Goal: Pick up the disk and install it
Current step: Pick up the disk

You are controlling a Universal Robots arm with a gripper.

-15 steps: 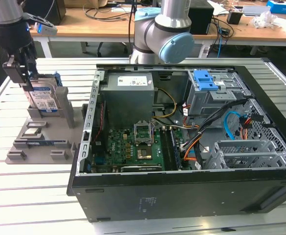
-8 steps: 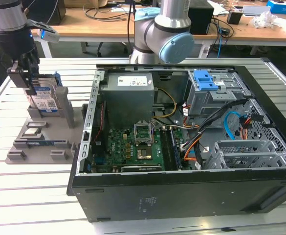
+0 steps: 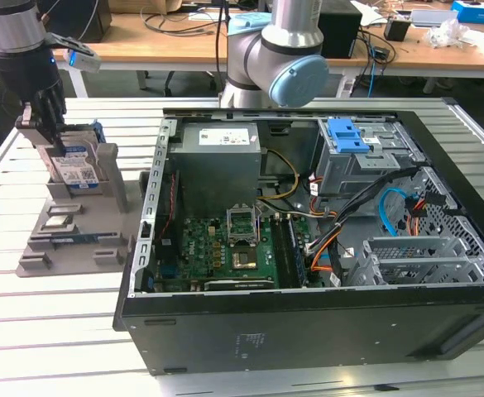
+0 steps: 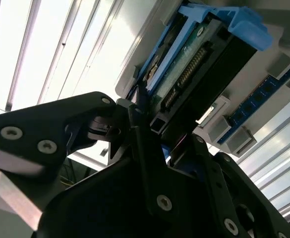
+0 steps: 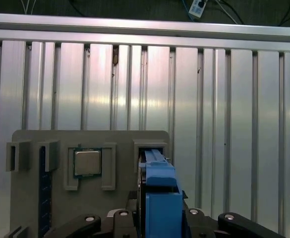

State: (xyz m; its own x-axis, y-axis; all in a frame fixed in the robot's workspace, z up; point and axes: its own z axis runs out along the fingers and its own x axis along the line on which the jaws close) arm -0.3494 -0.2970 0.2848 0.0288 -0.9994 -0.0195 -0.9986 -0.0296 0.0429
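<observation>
The disk point(image 3: 78, 169) stands on edge in a slot of the grey holder point(image 3: 68, 248) at the exterior view's left, its white-and-blue label facing out. My gripper point(image 3: 50, 136) comes down on it from above, fingers closed on its upper edge. In the first wrist view the blue carrier of the disk point(image 5: 159, 198) runs between the black fingers of the gripper point(image 5: 157, 218). In the second wrist view the disk point(image 4: 199, 64) shows its circuit board and connector, with the gripper point(image 4: 154, 124) clamped at its end.
The holder also carries a processor chip point(image 5: 87, 162) and a memory stick point(image 5: 42, 193). The open computer case point(image 3: 308, 331) lies at the exterior view's right, with a grey power supply point(image 3: 219, 161) and a blue latch point(image 3: 347, 135) on the drive bay. The table is slatted metal.
</observation>
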